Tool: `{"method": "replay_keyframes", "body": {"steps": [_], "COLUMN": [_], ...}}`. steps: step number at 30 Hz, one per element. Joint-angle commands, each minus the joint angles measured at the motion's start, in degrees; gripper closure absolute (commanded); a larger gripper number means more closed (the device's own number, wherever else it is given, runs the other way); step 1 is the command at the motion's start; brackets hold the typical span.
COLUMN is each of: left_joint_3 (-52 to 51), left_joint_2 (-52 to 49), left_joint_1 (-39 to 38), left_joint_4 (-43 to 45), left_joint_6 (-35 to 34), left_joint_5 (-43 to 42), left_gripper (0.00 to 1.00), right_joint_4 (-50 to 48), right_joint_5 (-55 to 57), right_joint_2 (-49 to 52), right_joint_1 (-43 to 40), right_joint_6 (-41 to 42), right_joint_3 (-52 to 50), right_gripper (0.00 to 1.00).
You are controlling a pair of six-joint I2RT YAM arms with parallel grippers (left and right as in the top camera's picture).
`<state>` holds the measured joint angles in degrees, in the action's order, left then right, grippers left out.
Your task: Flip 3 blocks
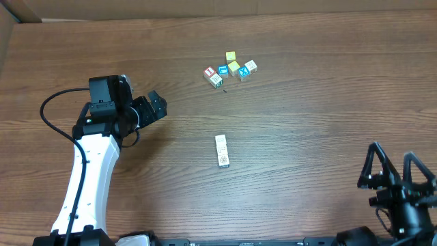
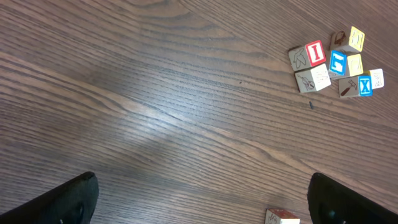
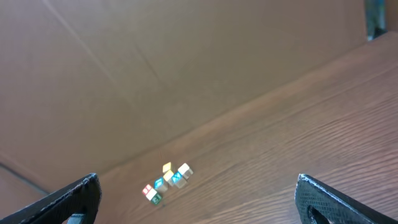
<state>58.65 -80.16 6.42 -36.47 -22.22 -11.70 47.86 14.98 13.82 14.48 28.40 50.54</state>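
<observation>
Three pale cream blocks [image 1: 221, 151] lie end to end in a short row at the middle of the table. The left wrist view catches only the corner of one block [image 2: 283, 216] at its bottom edge, near the right finger. My left gripper [image 1: 158, 106] hangs to the left of the row, well apart from it, open and empty [image 2: 205, 208]. At the table's near right corner my right gripper [image 1: 392, 169] also stands open with nothing between its fingers [image 3: 199, 208]. The right wrist view does not show the row.
A cluster of coloured cubes [image 1: 231, 68] lies beyond the row: a red-topped one, blue ones, yellow ones and pale ones. It also shows in the left wrist view [image 2: 336, 62] and, far off, in the right wrist view [image 3: 166, 179]. A brown cardboard wall [image 3: 155, 62] backs the table.
</observation>
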Motion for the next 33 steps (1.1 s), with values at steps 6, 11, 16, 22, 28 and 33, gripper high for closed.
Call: {"method": "replay_keyframes", "body": {"steps": [6,11,16,22,28,33], "left_joint_3": [0.81,0.81,0.81,0.81,0.81,0.81], "left_joint_2": [-0.09,-0.09,-0.09,-0.09,-0.09,-0.09], "left_joint_1": [0.04,0.04,0.04,0.04,0.04,0.04], "left_joint_4": [0.07,0.07,0.07,0.07,0.07,0.07], "left_joint_6": [0.37,0.37,0.37,0.37,0.39,0.37], "left_joint_5": [0.52,0.52,0.52,0.52,0.52,0.55], "left_gripper": [0.0,0.0,0.0,0.0,0.0,0.0], "right_joint_4": [-15.1,-37.73,-61.33,-70.05,-70.14,-70.14], "right_joint_5": [-4.79,-9.51,-11.28,-11.04,-11.08,-11.08], "right_joint_2": [-12.96,-13.6,-13.6,-13.6,-13.62,-13.62], "right_joint_1": [-2.36,-2.56,-2.62,-3.58,-6.25,-7.61], "right_joint_6": [-7.19,-14.8,-20.76,-22.91,-22.86,-22.86], "right_joint_3": [-12.9,-20.7,-28.63,-35.34,-43.32,-46.21], "right_gripper": [0.0,0.0,0.0,0.0,0.0,0.0]}}
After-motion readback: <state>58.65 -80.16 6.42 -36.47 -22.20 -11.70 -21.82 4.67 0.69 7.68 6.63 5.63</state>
